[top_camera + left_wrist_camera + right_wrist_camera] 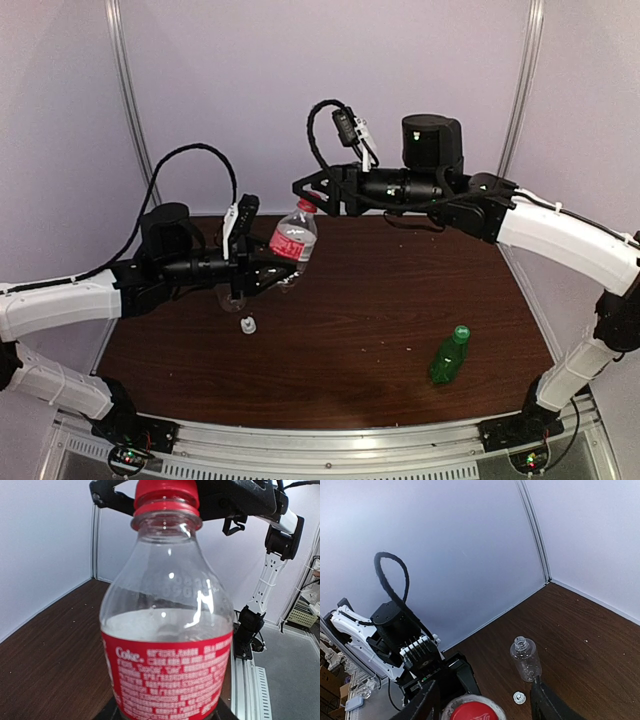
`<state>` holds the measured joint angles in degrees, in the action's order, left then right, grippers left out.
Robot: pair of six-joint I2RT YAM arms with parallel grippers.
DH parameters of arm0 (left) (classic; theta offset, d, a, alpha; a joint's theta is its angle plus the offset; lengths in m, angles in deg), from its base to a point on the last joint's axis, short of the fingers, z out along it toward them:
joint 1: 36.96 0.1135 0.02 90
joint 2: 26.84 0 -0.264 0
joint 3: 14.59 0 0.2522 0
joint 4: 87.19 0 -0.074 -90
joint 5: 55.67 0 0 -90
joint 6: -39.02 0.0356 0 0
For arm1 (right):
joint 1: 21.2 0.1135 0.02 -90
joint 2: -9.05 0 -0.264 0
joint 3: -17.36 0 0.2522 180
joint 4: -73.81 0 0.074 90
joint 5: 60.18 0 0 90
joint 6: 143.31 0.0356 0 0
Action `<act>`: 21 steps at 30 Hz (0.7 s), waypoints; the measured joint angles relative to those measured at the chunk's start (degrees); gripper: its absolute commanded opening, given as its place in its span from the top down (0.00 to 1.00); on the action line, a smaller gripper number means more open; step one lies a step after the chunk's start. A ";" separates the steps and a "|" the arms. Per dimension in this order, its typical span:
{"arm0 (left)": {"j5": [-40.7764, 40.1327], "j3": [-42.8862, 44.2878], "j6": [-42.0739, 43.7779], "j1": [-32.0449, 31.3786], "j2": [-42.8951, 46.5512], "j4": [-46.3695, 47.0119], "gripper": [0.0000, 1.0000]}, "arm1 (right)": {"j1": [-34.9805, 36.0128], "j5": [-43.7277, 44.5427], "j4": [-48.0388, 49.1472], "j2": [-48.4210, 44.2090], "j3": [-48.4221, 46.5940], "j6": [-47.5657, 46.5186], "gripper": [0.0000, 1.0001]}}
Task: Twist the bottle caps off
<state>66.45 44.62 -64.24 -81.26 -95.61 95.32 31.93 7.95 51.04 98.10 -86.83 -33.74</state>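
Now the left jaws clamp the Coke bottle (293, 242) low down, neck tilted toward 1 o'clock; the right jaws, parted, straddle its red cap (307, 206) from 3 o'clock.

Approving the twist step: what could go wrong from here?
Right end effector straddles the red cap with an uneven gap; closing may push the Coke bottle sideways. Left end effector grips that bottle low, so it could spin. A drop could hit the open clear bottle on the table.

Table (380, 300): dark wood-grain top, a few pale specks, perhaps crumbs.
Walls (250, 80): plain pale lilac.
Posts (128, 90): 2 metal strips at the back corners.
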 measured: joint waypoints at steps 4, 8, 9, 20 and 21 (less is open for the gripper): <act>-0.35 0.00 0.17 0.00 0.35 -0.09 0.87 | 0.07 -0.13 0.70 0.00 0.90 0.37 0.45; -0.68 0.00 0.22 0.00 0.57 -0.37 0.87 | 0.26 -0.74 1.25 0.02 1.88 0.83 0.57; -0.83 0.00 0.24 0.00 0.59 -0.52 0.87 | 0.26 -0.96 1.44 0.02 2.05 1.18 0.61; -1.70 -0.02 0.55 0.04 0.63 -1.11 0.87 | 0.26 -3.32 5.66 -0.04 4.37 0.74 0.95; -1.68 -0.02 0.68 0.04 0.63 -1.11 0.87 | 0.22 -3.61 6.05 -0.09 4.59 0.09 0.96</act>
<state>64.77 44.60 -63.56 -81.21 -94.98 94.20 32.15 4.34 57.09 98.02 -82.24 -33.65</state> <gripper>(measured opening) 0.446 0.298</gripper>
